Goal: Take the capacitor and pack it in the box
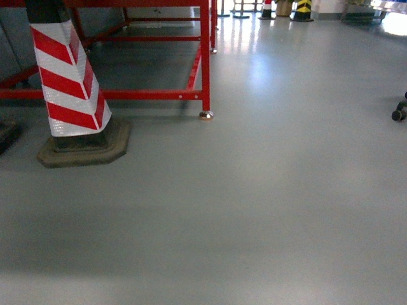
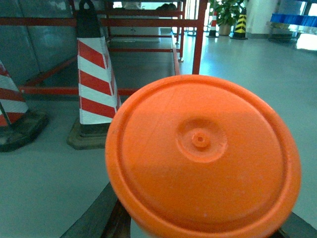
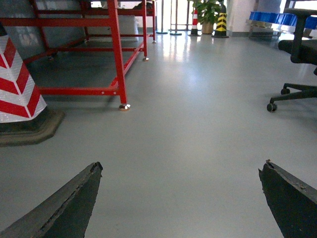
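Near left wrist camera, orange capacitor fills view (left grip state unclear); right gripper spread wide, empty; no box visible, packing unstarted.

Right gripper: dark, rough-edged, tapering jaws.
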`<state>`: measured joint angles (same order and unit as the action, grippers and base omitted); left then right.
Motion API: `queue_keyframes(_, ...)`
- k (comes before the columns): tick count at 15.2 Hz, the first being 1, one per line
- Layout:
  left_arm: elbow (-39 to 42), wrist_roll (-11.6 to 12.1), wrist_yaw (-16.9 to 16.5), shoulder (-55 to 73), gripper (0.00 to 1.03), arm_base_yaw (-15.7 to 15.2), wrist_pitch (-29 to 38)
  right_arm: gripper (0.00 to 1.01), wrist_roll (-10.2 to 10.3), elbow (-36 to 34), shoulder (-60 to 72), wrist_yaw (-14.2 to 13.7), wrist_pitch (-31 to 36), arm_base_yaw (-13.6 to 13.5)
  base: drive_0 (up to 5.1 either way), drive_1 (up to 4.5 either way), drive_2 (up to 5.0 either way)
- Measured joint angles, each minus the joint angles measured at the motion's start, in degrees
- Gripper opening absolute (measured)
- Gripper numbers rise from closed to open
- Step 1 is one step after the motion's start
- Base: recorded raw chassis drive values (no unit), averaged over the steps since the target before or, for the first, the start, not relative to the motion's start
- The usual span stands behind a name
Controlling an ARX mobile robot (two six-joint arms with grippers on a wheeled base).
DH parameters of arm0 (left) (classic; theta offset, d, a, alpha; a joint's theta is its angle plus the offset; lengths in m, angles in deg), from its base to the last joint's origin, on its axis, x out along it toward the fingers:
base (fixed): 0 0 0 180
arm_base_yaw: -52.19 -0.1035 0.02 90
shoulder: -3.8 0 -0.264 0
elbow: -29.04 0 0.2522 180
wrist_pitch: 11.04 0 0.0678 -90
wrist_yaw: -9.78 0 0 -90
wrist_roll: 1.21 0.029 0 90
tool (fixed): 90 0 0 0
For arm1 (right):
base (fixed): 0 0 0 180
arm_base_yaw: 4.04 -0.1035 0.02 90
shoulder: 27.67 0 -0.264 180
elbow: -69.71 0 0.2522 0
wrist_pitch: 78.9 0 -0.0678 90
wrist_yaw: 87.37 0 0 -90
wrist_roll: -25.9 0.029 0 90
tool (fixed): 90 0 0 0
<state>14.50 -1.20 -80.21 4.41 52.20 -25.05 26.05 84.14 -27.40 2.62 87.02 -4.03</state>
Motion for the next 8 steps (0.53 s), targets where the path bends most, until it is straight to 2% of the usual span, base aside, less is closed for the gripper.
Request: queue_keyframes(8,0.00,0.00,0.04,0.00,0.44,0.00,-0.15,0.98,0.00,0.00,0.00,-0.04,0.00,0.00,-5.0,2.42,2.4)
